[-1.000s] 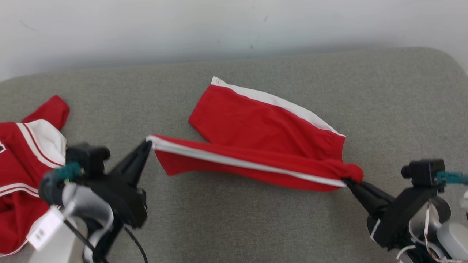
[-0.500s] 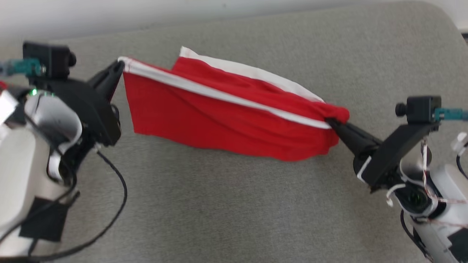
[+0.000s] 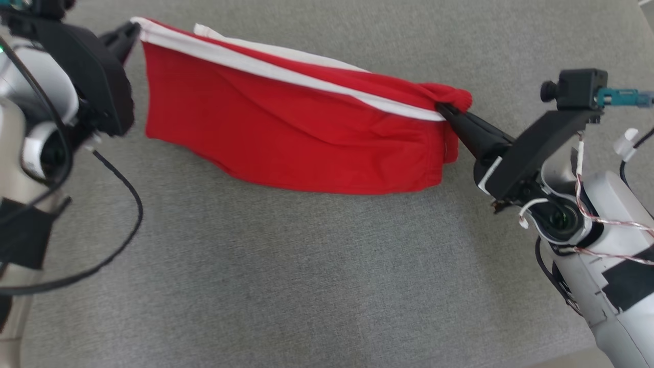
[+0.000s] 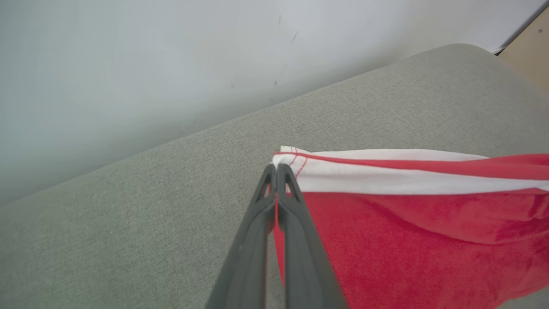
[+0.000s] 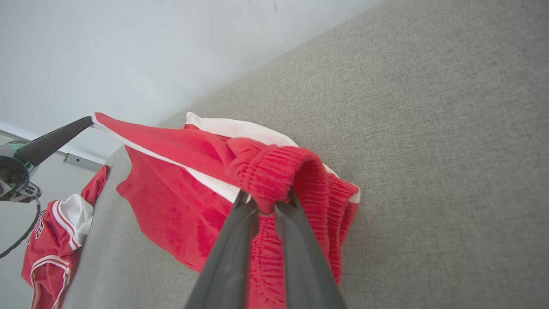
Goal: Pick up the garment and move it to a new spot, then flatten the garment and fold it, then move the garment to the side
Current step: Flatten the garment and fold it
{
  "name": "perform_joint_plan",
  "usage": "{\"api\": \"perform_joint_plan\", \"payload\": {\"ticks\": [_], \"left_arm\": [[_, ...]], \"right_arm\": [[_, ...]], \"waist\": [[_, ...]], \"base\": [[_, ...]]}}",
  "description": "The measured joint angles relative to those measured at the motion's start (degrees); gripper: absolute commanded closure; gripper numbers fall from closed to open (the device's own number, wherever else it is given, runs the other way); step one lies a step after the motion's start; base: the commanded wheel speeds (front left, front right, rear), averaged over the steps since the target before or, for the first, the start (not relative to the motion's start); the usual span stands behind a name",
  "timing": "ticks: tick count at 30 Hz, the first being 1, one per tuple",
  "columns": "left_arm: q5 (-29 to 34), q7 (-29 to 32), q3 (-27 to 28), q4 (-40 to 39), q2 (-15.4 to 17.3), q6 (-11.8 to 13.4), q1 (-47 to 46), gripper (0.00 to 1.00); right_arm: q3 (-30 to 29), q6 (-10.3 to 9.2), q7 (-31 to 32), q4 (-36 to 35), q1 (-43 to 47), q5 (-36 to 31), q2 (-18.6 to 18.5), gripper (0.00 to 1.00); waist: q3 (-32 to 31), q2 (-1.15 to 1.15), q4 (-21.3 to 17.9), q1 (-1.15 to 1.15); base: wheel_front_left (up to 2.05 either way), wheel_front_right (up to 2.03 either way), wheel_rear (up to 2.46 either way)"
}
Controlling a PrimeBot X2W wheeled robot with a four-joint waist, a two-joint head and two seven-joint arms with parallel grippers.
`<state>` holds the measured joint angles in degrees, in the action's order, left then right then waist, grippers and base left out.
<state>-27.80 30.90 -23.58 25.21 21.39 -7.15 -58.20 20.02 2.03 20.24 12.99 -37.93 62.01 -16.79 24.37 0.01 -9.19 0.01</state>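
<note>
The garment (image 3: 296,122) is a pair of red shorts with white side stripes, stretched between both grippers above the grey cushion (image 3: 306,266). My left gripper (image 3: 134,29) is shut on a white-striped leg hem corner at the upper left, seen close in the left wrist view (image 4: 276,169). At the right, my right gripper (image 3: 443,108) is shut on the bunched red elastic waistband (image 5: 274,180). The cloth hangs down between them, its lower edge near or on the cushion.
A second red and white garment (image 5: 55,240) lies on the cushion's far left part in the right wrist view. A pale wall (image 4: 128,64) stands behind the cushion. A black cable (image 3: 122,204) loops from my left arm over the cushion.
Both grippers have lifted the shorts off the cushion and spread them wider. The head camera has tilted down, so the wall and the other garment have left its view.
</note>
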Motion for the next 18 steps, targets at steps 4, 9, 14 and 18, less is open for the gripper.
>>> {"api": "perform_joint_plan", "payload": {"ticks": [4, 9, 14, 18], "left_arm": [[-0.5, 0.4, -1.6, 2.2, 0.6, 0.0, -3.8, 1.00], [-1.5, 0.4, -3.1, 5.0, 0.4, 0.0, -7.3, 1.00], [-1.6, 0.6, -5.2, 7.4, 1.3, 0.0, -8.2, 1.00], [-2.4, -0.6, -6.5, 9.4, 1.6, 0.0, -9.5, 1.00]], "right_arm": [[0.6, 0.00, -0.1, 2.0, -2.5, -0.7, 1.3, 1.00], [1.1, 0.09, -0.4, 3.8, -4.8, -1.2, 2.7, 1.00], [1.8, 0.73, -0.9, 5.6, -6.5, -1.7, 3.7, 1.00], [2.0, 1.37, -1.7, 6.8, -7.6, -2.2, 4.4, 1.00]], "waist": [[1.9, 0.00, -1.1, 0.00], [4.3, 0.00, -2.4, 0.00], [6.1, 0.00, -3.5, 0.00], [7.5, 0.00, -4.4, 0.00]], "base": [[0.00, 0.00, 0.00], [0.00, 0.00, 0.00], [0.00, 0.00, 0.00], [0.00, 0.00, 0.00]]}}
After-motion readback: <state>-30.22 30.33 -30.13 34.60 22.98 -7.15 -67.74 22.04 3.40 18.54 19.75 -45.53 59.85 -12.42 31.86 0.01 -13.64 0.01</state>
